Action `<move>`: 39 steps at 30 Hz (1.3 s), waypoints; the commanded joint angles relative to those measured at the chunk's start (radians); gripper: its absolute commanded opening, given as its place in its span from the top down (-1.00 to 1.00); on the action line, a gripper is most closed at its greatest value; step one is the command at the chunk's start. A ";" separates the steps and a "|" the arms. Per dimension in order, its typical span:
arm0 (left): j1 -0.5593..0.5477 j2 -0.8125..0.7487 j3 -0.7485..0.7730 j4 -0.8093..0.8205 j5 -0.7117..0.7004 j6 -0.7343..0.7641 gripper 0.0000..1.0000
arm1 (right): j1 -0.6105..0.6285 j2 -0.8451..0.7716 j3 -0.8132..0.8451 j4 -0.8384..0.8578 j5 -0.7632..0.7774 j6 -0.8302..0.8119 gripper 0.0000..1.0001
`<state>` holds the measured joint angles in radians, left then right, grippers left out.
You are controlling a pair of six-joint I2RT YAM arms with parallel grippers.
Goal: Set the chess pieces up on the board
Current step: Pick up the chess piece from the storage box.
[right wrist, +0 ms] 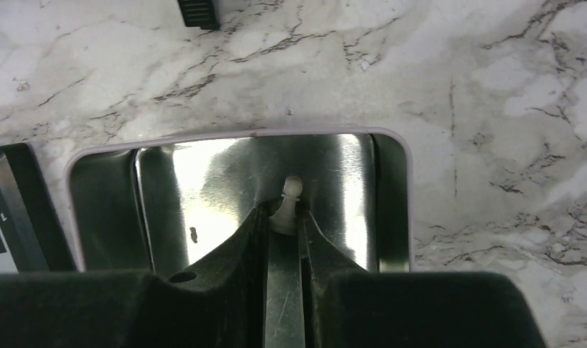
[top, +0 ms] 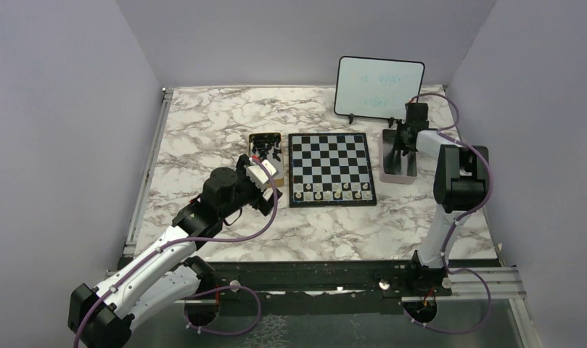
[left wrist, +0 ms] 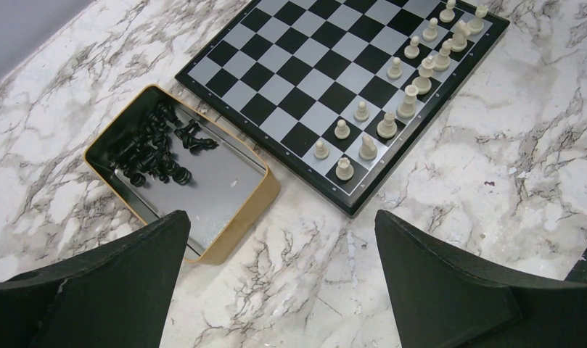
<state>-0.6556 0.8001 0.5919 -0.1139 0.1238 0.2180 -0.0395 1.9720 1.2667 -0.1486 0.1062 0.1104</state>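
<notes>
Right tool (right wrist: 283, 212) is down inside the metal tray (right wrist: 203, 138), out at the board's three o'clock. Its fingers are pinched tight on a white pawn (right wrist: 291, 196), whose little round head pokes out just past the tips. I can see no other piece in the part of that tray on show.

Over to the board (top: 331, 156), lying flat mid-table. The white pieces (left wrist: 387, 125) stand along the six o'clock edge: a full back row by my count, with a row of pawns in front of it. That pawn row has one gap, roughly in the middle. I'd judge the pawn in the right tool is meant for that square.

The twelve o'clock side of the board is bare, with not one dark piece on it. The black pieces (left wrist: 156, 148) lie in a heap in the gold tin (left wrist: 254, 210), which sits just beside the board at nine to ten o'clock.

Left tool (left wrist: 279, 217) hovers over the table (top: 218, 130) near the board's eight o'clock corner. Its jaws are spread wide with nothing between them, and the tin lies just ahead.

The whiteboard (top: 379, 87) stands upright at one o'clock and plays no part.

So white is one pawn short of finished and black is not yet begun. I'd call that a little under halfway.
</notes>
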 commanded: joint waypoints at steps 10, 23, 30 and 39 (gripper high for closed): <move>0.002 -0.007 -0.008 0.013 0.023 0.005 -0.98 | 0.017 0.021 -0.002 0.043 -0.239 -0.163 0.74; 0.002 0.003 -0.009 0.018 0.030 0.004 -0.98 | 0.066 -0.021 -0.067 0.138 -0.303 -0.247 0.74; 0.003 -0.002 -0.010 0.018 0.032 0.007 -0.98 | 0.073 -0.030 -0.079 0.129 -0.348 -0.295 0.72; 0.002 -0.005 -0.010 0.018 0.029 0.004 -0.98 | 0.079 -0.054 -0.076 0.096 -0.325 -0.323 0.72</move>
<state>-0.6556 0.8040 0.5919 -0.1135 0.1314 0.2218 0.0311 1.9579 1.2030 -0.0235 -0.2050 -0.1879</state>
